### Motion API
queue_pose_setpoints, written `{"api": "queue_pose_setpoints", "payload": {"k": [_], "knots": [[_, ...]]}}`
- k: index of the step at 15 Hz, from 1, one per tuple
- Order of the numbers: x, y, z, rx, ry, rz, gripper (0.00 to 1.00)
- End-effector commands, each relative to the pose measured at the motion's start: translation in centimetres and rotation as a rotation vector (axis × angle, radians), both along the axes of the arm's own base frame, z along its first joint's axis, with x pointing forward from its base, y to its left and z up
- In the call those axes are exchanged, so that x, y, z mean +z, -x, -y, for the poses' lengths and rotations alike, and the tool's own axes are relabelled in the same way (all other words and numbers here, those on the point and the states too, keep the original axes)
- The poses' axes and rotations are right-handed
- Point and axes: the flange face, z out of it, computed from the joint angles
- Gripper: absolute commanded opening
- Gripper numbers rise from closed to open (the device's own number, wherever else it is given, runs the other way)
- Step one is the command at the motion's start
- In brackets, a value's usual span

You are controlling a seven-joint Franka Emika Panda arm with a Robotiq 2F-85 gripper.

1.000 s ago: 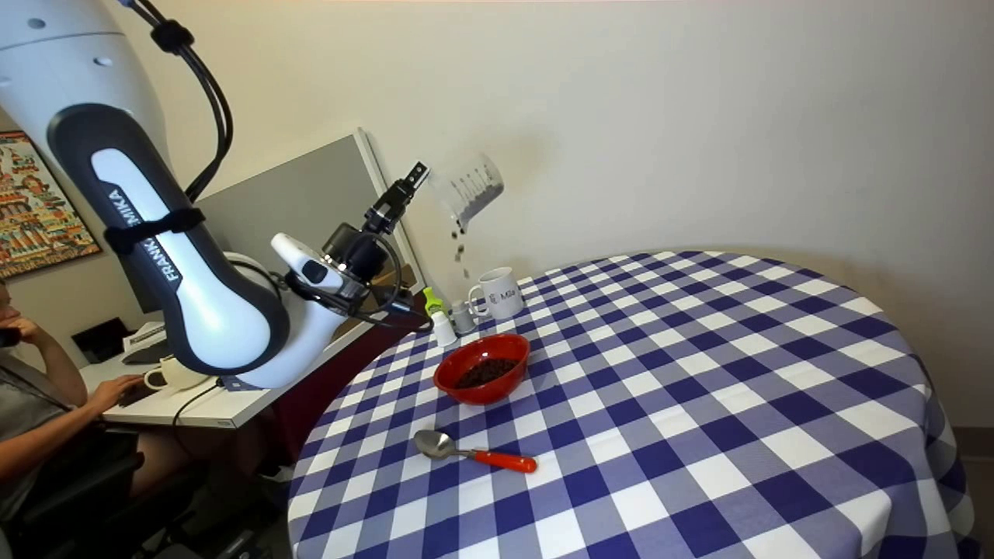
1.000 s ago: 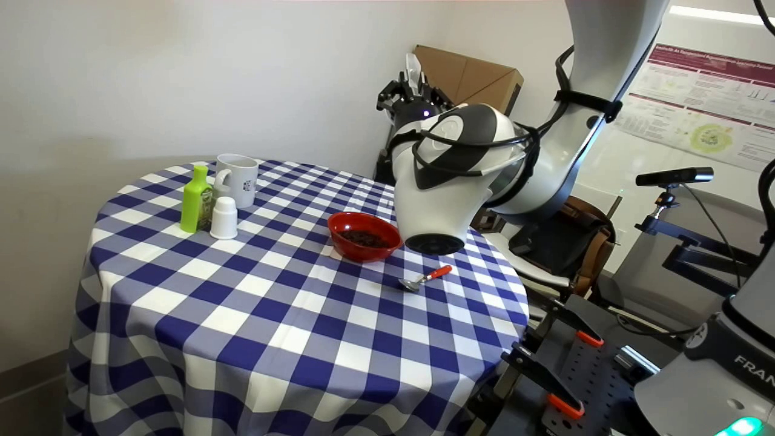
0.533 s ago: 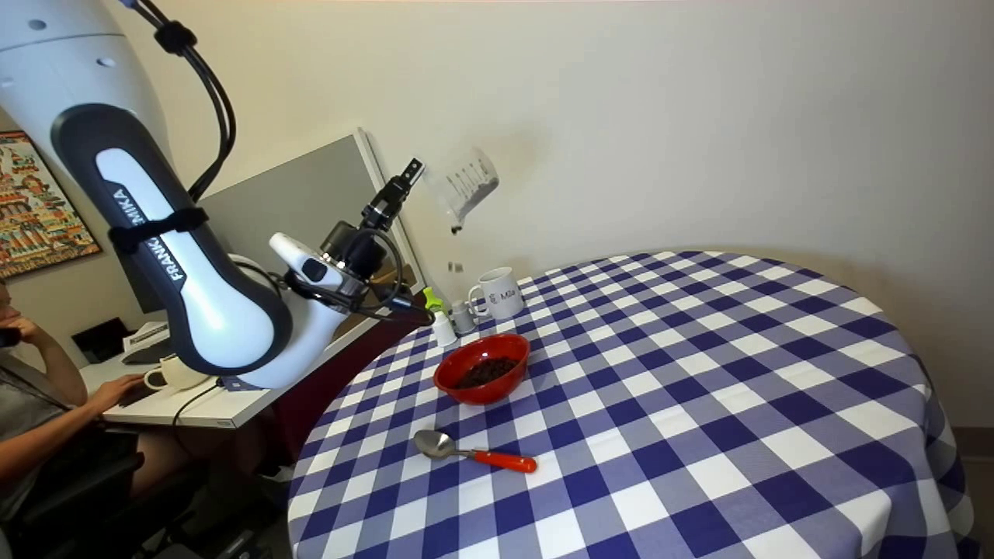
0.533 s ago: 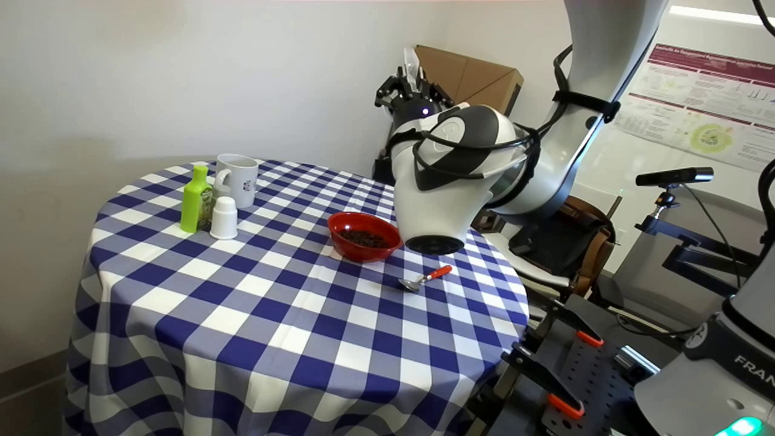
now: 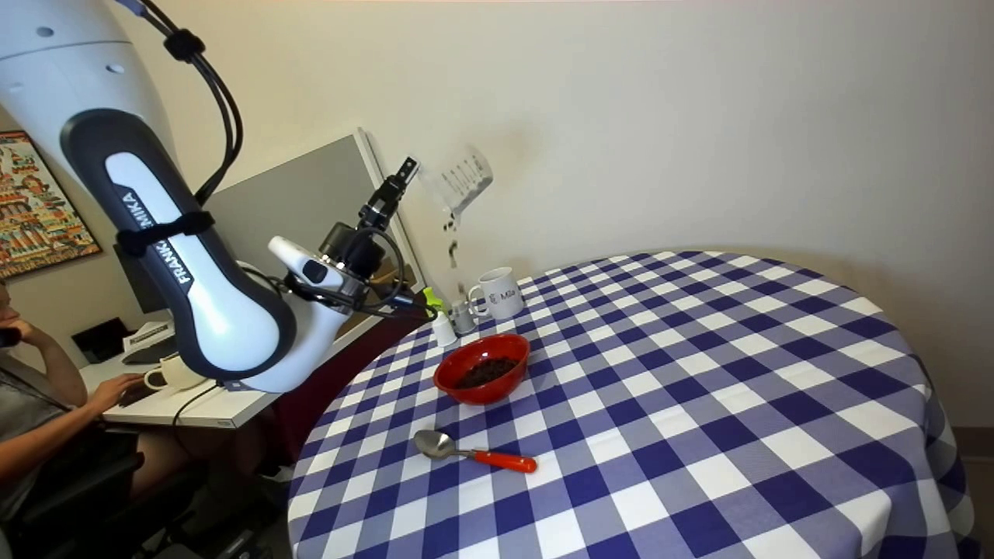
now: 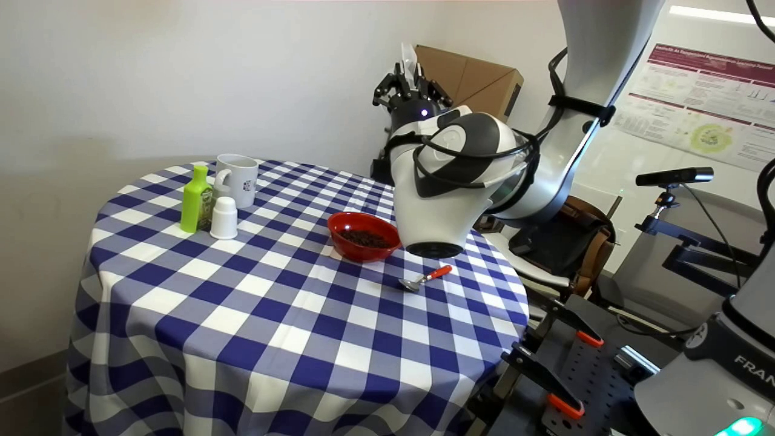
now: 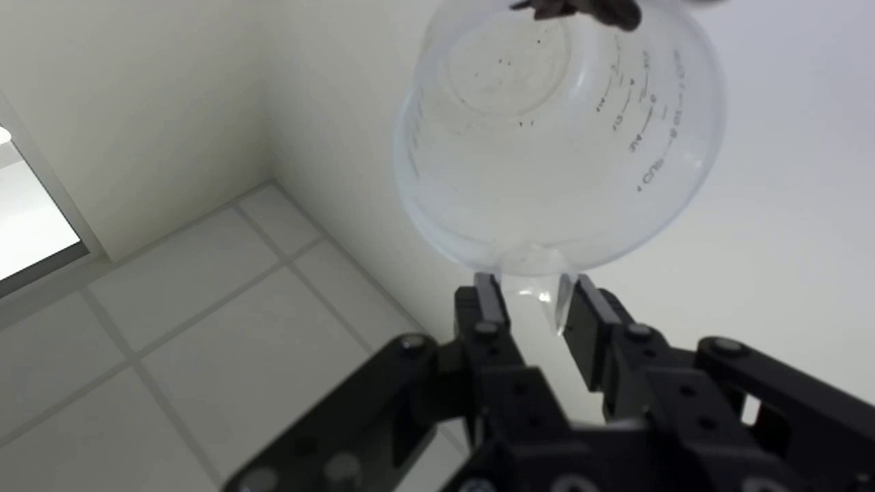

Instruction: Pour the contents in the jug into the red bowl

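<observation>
The clear jug (image 5: 463,180) is held high and steeply tilted, its mouth pointing down. Dark brown bits (image 5: 452,250) fall from its lower lip in an exterior view. My gripper (image 5: 411,164) is shut on the jug's handle; in the wrist view the fingers (image 7: 533,301) flank the handle below the jug's mouth (image 7: 540,171). There, dark bits (image 7: 584,10) show at the top edge, with a few specks on the jug's bottom. The red bowl (image 5: 483,390) stands upright on the table, holding dark brown bits, also in an exterior view (image 6: 363,249). The jug is edge-on there (image 6: 409,57).
A white mug (image 5: 501,293), a white shaker (image 5: 444,330), a grey shaker (image 5: 463,317) and a green bottle (image 6: 195,200) stand beyond the bowl. A metal spoon with an orange-red handle (image 5: 505,461) lies near it. A person (image 5: 39,411) sits at a desk.
The gripper and jug have shifted a little left and slightly up in both exterior views. Bits keep falling, and less dark content shows in the jug. The bowl has not moved.
</observation>
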Motion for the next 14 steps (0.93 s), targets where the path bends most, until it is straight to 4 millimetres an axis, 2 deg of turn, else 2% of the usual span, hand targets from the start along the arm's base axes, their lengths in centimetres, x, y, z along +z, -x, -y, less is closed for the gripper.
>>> {"api": "queue_pose_setpoints", "payload": {"k": [1,14], "knots": [[-0.2,0.25,0.48,0.04,0.014,0.052,0.1],[-0.44,0.23,1.31,0.049,0.071,0.094,0.1]]}}
